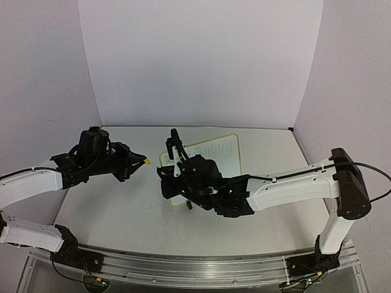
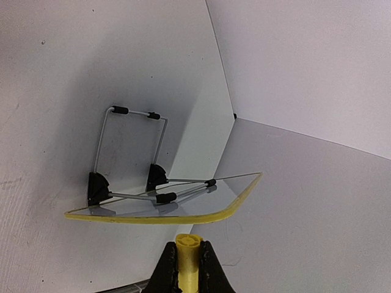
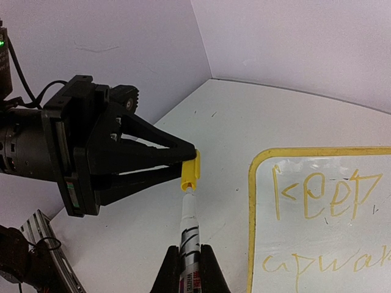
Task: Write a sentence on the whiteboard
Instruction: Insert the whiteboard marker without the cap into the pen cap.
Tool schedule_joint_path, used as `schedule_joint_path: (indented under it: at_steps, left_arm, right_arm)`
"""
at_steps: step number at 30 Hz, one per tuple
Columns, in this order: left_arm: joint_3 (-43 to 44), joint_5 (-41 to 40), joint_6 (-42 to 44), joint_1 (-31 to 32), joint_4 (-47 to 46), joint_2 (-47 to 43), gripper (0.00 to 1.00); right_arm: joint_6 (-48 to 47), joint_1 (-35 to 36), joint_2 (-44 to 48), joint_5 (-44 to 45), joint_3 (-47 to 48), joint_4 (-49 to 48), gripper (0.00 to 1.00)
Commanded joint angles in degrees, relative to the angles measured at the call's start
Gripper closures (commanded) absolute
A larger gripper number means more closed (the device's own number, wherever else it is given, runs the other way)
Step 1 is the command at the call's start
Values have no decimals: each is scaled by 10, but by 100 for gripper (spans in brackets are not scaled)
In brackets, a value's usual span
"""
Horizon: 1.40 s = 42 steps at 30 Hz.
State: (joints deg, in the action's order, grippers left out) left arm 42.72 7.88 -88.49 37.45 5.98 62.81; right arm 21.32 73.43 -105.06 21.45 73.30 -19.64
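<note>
Arms: two here, left arm (image 1: 30,180) and right arm (image 1: 293,186)
Tools: two again, left tool (image 3: 188,163) and right tool (image 3: 190,256)
Boards: just one whiteboard (image 3: 366,235) on the one desk (image 3: 244,116)
Writing: two lines in the sentence (image 3: 317,198)
Pens: a single marker (image 3: 190,223)
Caps: one yellow cap (image 3: 191,172)
Stands: one wire stand (image 2: 137,113)
Feet: and there, two black clip feet (image 2: 98,187) under the board

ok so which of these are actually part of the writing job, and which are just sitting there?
Part of the job:
whiteboard
sentence written on it
marker, held in the right gripper
yellow cap, held in the left gripper

Just there:
table
backdrop panels
</note>
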Motion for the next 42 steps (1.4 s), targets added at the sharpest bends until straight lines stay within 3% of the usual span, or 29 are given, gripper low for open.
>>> schedule_joint_path:
  at_steps: [1, 42]
  left_arm:
    - [18, 7, 3, 1, -18, 2, 100]
    - [11, -4, -9, 1, -22, -13, 100]
  right_arm:
    - [9, 1, -8, 4, 22, -11, 100]
    - [20, 1, -12, 14, 24, -8, 100]
